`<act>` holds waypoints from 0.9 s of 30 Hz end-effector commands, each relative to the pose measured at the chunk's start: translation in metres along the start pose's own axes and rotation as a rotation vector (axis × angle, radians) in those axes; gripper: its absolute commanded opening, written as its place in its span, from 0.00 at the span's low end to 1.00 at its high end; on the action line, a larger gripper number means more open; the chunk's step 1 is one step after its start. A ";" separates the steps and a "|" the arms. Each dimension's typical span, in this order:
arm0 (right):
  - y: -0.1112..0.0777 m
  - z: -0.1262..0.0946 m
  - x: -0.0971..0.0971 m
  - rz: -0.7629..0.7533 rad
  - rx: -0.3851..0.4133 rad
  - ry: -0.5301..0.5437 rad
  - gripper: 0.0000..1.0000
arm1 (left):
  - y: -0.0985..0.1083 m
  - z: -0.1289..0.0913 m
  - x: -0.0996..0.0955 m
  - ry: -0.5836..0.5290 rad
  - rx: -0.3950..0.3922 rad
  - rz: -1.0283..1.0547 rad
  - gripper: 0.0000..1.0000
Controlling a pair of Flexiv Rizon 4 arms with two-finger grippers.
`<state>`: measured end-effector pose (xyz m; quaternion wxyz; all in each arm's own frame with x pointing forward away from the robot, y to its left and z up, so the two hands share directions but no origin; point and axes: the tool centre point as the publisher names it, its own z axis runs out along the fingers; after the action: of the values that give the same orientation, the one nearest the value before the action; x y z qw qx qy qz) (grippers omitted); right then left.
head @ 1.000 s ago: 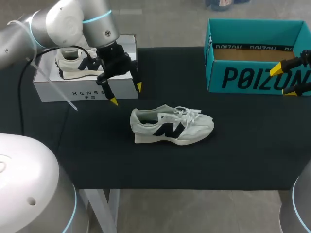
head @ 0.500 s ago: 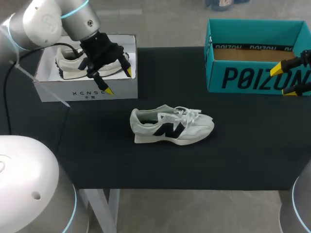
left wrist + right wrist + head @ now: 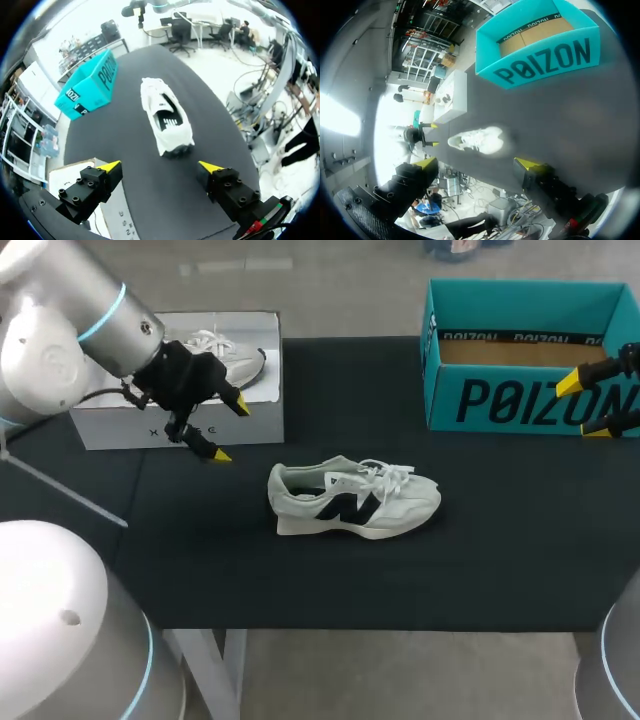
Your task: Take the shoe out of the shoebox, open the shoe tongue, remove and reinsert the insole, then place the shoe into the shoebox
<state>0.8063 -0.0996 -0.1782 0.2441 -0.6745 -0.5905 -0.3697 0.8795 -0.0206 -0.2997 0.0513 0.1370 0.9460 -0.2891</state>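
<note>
Both wide open, empty: left end effector (image 3: 231,431), right end effector (image 3: 584,407); boxed shoe (image 3: 226,352) partly hidden.

right claw (image 3: 476,162) spread wide; white shoe (image 3: 477,140) ahead; teal box (image 3: 545,55) beyond shoe.

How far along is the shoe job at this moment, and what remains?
Done: one shoe lies on the black table, outside the white shoebox. In hand: nothing; the left claw hovers open by that box, the right claw open near the teal box. Left, it seems: opening the tongue, taking the insole out and back, returning the shoe to its box.
</note>
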 end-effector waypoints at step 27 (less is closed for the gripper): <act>0.000 0.000 0.000 0.002 0.000 -0.004 1.00 | 0.004 0.077 0.046 -0.142 0.250 -0.307 1.00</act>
<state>0.8063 -0.0997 -0.1782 0.2441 -0.6746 -0.5905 -0.3697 0.8289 -0.0459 -0.3642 0.0675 -0.0265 0.9080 -0.4126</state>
